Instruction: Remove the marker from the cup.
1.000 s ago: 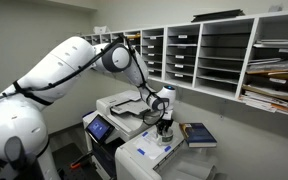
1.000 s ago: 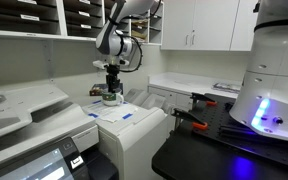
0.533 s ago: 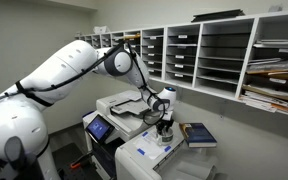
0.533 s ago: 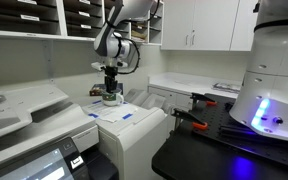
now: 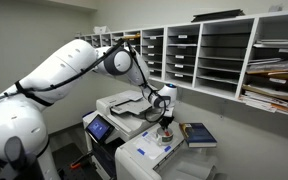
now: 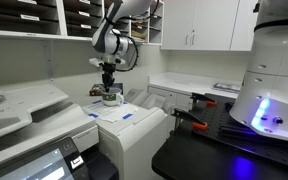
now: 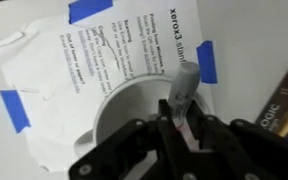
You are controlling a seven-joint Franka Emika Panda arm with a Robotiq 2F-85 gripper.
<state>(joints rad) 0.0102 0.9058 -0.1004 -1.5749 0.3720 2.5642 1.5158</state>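
Note:
In the wrist view my gripper is shut on a grey marker, which points up and away from the jaws. Right below it sits the pale grey cup with its wide rim, standing on a printed sheet taped down with blue tape. The marker's lower end shows below the fingers. In both exterior views the gripper hangs straight above the cup on the white printer top.
A dark blue book lies beside the cup. A white copier stands behind, with wall shelves of paper trays above. A black counter with red-handled tools lies off to the side.
The gripper has risen a little above the cup over the last second, with the marker held in it. It also closed further and shifted a little sideways.

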